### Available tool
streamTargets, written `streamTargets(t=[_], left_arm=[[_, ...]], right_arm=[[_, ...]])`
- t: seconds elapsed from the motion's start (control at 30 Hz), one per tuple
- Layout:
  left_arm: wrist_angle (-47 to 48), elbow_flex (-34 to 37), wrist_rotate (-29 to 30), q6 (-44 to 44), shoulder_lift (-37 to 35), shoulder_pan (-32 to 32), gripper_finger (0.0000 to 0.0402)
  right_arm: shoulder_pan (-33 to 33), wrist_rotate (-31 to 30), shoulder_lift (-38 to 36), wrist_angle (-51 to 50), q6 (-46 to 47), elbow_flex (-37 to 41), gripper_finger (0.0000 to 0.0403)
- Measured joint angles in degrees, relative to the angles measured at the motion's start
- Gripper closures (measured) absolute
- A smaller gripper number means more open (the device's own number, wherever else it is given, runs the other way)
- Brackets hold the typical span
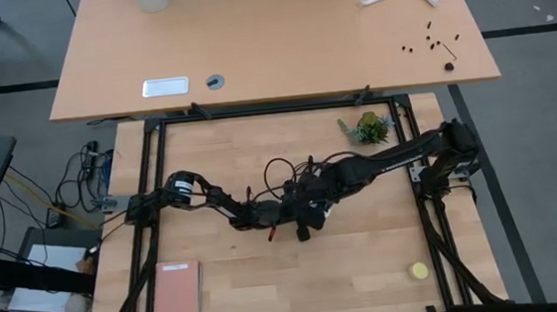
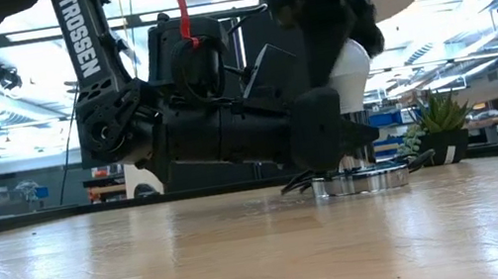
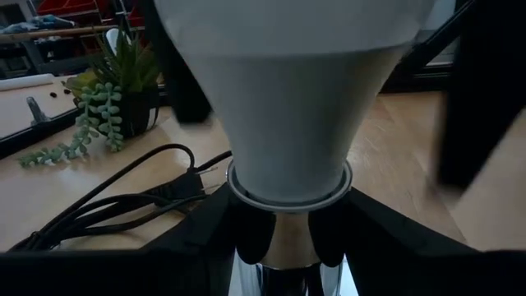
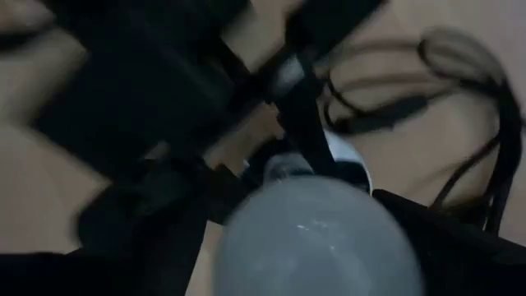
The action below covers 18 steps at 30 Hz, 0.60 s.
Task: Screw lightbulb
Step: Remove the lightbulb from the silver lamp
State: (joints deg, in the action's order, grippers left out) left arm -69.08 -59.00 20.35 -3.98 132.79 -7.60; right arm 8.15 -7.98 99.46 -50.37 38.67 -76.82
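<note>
The white lightbulb (image 2: 353,73) stands upright in a silvery socket (image 3: 284,247), which rises from a round silvery disc (image 2: 366,179) lying flat on the table. In the left wrist view the lightbulb (image 3: 288,99) fills the picture above the socket's ring. My left gripper (image 2: 326,147) lies level just above the table and is shut on the socket. My right gripper (image 2: 333,6) points down over the lightbulb's dome (image 4: 316,238), open, with one finger on each side of it. I cannot tell whether they touch it. In the high view both arms hide the lightbulb. My left gripper pinches the silvery socket just below its ring (image 3: 288,199) between its two fingers (image 3: 246,238). It comes in level, from the table's left, and lies across the upright socket. The socket stands on its disc, which rests on the table.
A thin black cord (image 3: 123,197) loops on the table behind the socket. A small potted plant (image 1: 369,127) stands at the far right. A flat yellow round thing (image 1: 420,270) lies near the front right, and a pink notebook (image 1: 176,296) lies at the front left.
</note>
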Motion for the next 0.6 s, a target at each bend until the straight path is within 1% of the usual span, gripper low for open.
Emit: streamTargets(t=[0.13, 0.3, 0.5, 0.6], left_arm=[[0.08, 0.02, 0.28, 0.35, -0.02, 0.02, 0.0218], [0.25, 0.04, 0.6, 0.61, -0.09, 0.02, 0.0218], [0.33, 0.04, 0.62, 0.54, -0.09, 0.02, 0.0218], [0.37, 0.04, 0.59, 0.58, -0.09, 0.04, 0.0218]], right_arm=[[-0.16, 0.36, 3.02, -2.96, 3.75, -1.42, 0.0087], [-0.41, -0.03, 4.29, -3.68, 4.65, -3.51, 0.0111], [-0.68, -0.09, 4.54, -3.67, 2.22, -3.67, 0.0139], [-0.84, 0.37, 4.52, -3.75, -1.46, -3.67, 0.0153]])
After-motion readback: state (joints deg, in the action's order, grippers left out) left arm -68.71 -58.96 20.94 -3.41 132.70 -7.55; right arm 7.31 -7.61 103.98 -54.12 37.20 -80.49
